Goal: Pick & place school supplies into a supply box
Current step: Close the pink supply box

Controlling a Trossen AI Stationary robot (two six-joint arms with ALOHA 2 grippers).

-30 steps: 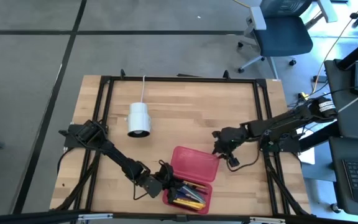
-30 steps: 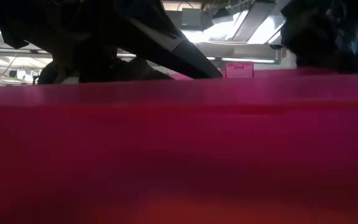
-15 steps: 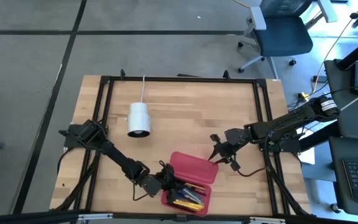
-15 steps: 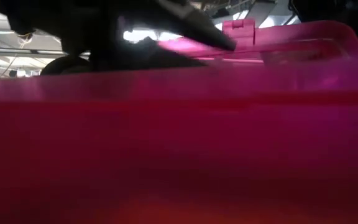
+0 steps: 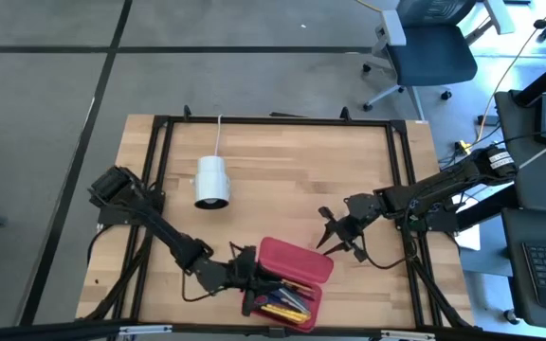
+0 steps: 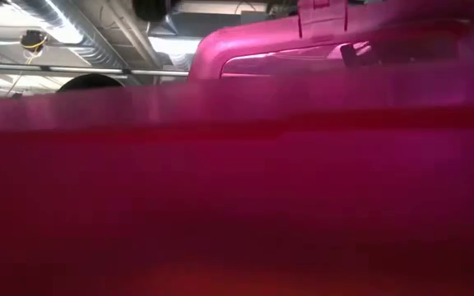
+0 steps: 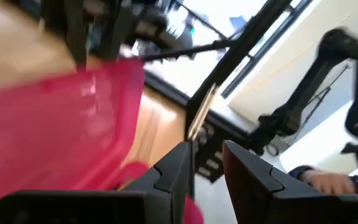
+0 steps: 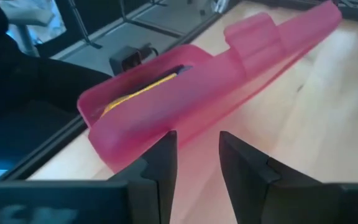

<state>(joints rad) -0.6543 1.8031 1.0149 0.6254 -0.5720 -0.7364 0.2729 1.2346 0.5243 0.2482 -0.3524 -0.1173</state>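
Note:
The red supply box (image 5: pixel 303 305) stands near the table's front edge, and its wall fills the low view (image 6: pixel 237 205). Its hinged lid (image 5: pixel 297 260) is tipped up at a slant over the tray (image 6: pixel 303 41). Yellow and dark school supplies (image 5: pixel 287 298) lie in the uncovered near part, and a yellow pencil (image 8: pixel 142 92) shows past the lid's edge. My left gripper (image 5: pixel 249 273) is at the box's left end, open by a narrow gap (image 7: pixel 207 168) with nothing in it. My right gripper (image 5: pixel 326 237) is open just beyond the lid's right far corner (image 8: pixel 197 149). My left gripper has the lid's left end (image 7: pixel 126 155) close against the outer side of one finger (image 7: pixel 176 165). Whether they touch I cannot tell. My right gripper points level and slightly down at the lid's outer face (image 8: pixel 185 118). Its fingers end just short of the lid, and touch cannot be told.
A white cylinder with a cord (image 5: pixel 211 182) lies at the far left of the table. Black frame rails (image 5: pixel 273 121) run round the table's edges. Bare wood (image 5: pixel 292 180) lies between the cylinder and the box.
The lid lay flat on the table beyond the tray and has swung up about its hinge, and now slants over the tray. My right gripper has gone a little toward the table's near edge, following the lid, and has tipped. My left gripper has risen at the box's left end.

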